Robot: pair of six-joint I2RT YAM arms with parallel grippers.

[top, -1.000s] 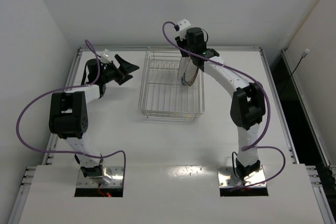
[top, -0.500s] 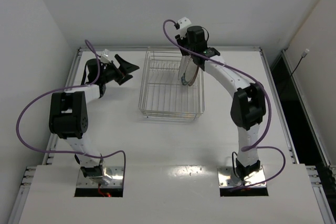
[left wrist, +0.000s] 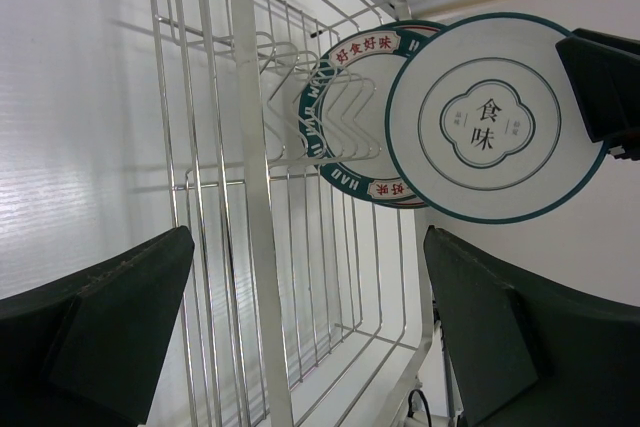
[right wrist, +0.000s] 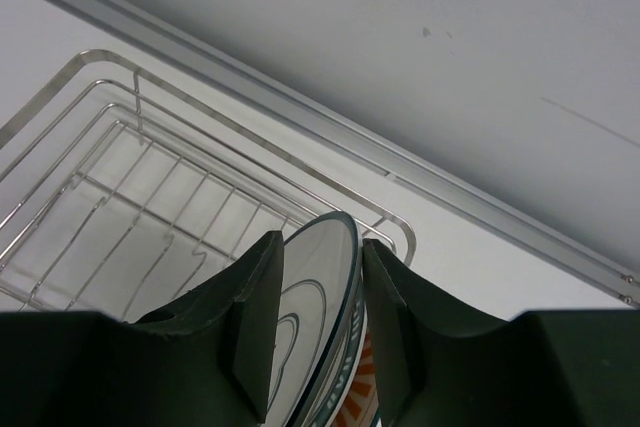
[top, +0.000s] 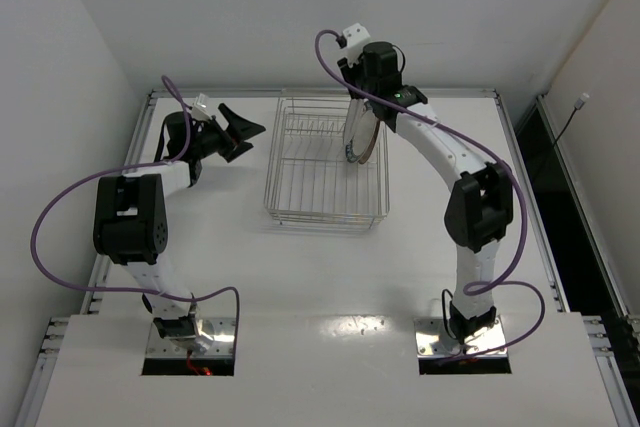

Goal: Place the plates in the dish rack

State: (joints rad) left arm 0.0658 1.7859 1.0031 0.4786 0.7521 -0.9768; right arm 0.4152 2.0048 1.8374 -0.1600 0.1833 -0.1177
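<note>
Over the far right corner of the dish rack (top: pixel 325 215) the right pincer (top: pixel 362 97) hangs pointing down, closed on the top rim of the ring-marked plate (left wrist: pixel 490 117). That plate stands on edge straight beneath it, faces turned left and right, edge running near to far. Just beside it on the right stands the blue-rimmed plate (left wrist: pixel 352 52), with the orange-striped plate (right wrist: pixel 355 387) close against them; both look already racked. I'd judge the coming move a plain drop into the slot below, then letting go. Well apart on the left, above the worktop (top: pixel 320 277), the left pincer (top: pixel 248 135) gapes open, holding nothing, facing the rack — the right arm is plainly the nearer one.
</note>
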